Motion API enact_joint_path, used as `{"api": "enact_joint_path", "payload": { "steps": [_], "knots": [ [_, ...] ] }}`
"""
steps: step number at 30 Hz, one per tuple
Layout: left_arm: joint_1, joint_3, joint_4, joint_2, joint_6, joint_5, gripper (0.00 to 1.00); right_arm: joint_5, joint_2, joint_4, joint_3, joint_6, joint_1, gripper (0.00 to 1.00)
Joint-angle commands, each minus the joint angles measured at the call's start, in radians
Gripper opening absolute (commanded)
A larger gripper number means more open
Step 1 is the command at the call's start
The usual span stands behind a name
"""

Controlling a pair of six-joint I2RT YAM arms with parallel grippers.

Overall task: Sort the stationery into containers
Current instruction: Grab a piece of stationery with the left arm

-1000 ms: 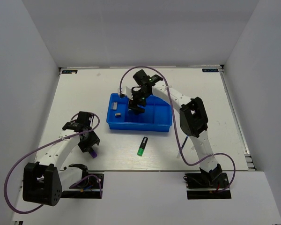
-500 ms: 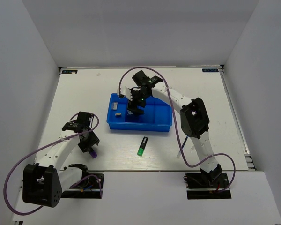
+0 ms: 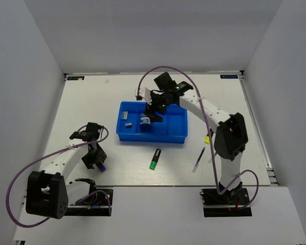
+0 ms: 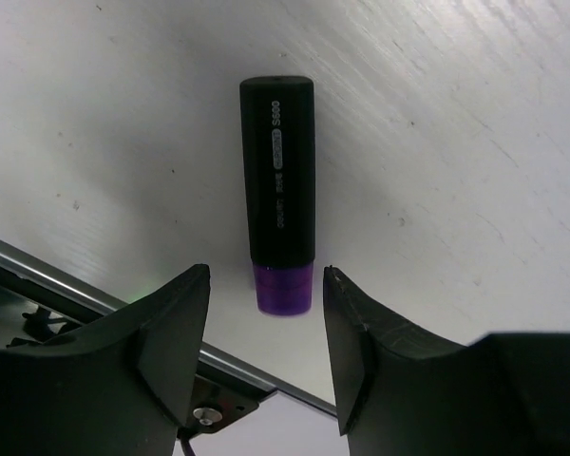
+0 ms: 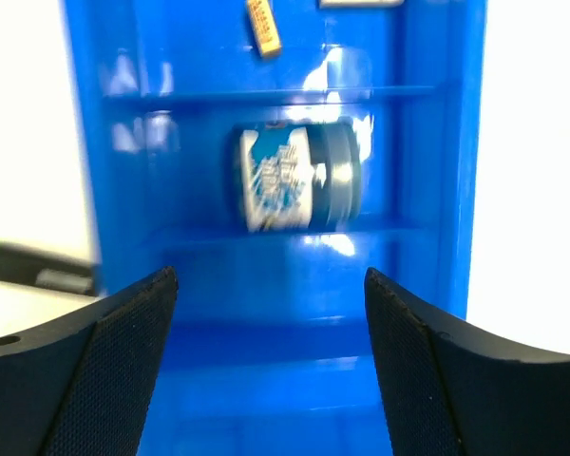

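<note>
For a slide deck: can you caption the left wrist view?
Open left gripper flanking the purple end of a marker lying on the table.

1. White surface: fills mid frame, fine scratches seen in left wrist view.
2. Pale walls: left, back & right.
3. Small stickers at the surface's far corners: upper-left sticker, upper-right sticker.
4. Metal rail: along the surface's right edge.

Right wrist view: tub blurred, label unreadable, green marker cut by left edge; top view: purple marker mostly under left gripper, yellow marker part-hidden by right arm, block too small to identify.
</note>
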Motion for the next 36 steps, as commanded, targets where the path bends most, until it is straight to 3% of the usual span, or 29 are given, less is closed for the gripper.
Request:
{"api": "enact_joint_path", "payload": {
  "steps": [1, 8, 12, 16, 18, 21, 27, 28, 31, 33, 36],
  "knots": [
    [0.003, 0.017, 0.047, 0.043, -0.008, -0.032, 0.62, -0.040, -0.162, 0.057, -0.066, 0.087, -0.021, 0.81],
    [0.009, -0.021, 0.147, 0.141, -0.032, -0.053, 0.58, -0.117, -0.525, 0.115, -0.394, 0.140, -0.054, 0.81],
    [0.018, -0.091, 0.237, 0.152, -0.052, -0.050, 0.55, -0.160, -0.650, 0.109, -0.505, 0.164, -0.085, 0.82],
    [0.018, -0.119, 0.292, 0.187, -0.072, -0.047, 0.40, -0.171, -0.771, 0.101, -0.573, 0.183, -0.100, 0.82],
    [0.017, -0.133, 0.299, 0.187, -0.072, -0.039, 0.23, -0.158, -0.821, 0.089, -0.609, 0.190, -0.105, 0.82],
    [0.018, -0.151, 0.299, 0.161, -0.074, -0.039, 0.09, -0.146, -0.869, 0.086, -0.658, 0.201, -0.119, 0.82],
    [-0.038, -0.084, 0.207, 0.004, -0.042, -0.055, 0.01, -0.096, -0.948, 0.089, -0.744, 0.241, -0.134, 0.81],
    [-0.051, -0.016, 0.194, -0.012, -0.037, -0.062, 0.01, -0.076, -0.958, 0.095, -0.767, 0.258, -0.136, 0.79],
    [-0.158, 0.091, 0.158, -0.070, -0.014, -0.064, 0.01, -0.025, -0.974, 0.126, -0.813, 0.311, -0.140, 0.49],
    [-0.224, 0.207, 0.165, -0.058, 0.009, -0.064, 0.01, 0.038, -0.980, 0.158, -0.846, 0.356, -0.145, 0.00],
    [-0.385, 0.347, 0.196, 0.029, 0.089, -0.091, 0.01, 0.075, -0.998, 0.178, -0.893, 0.382, -0.146, 0.00]
  ]
}}
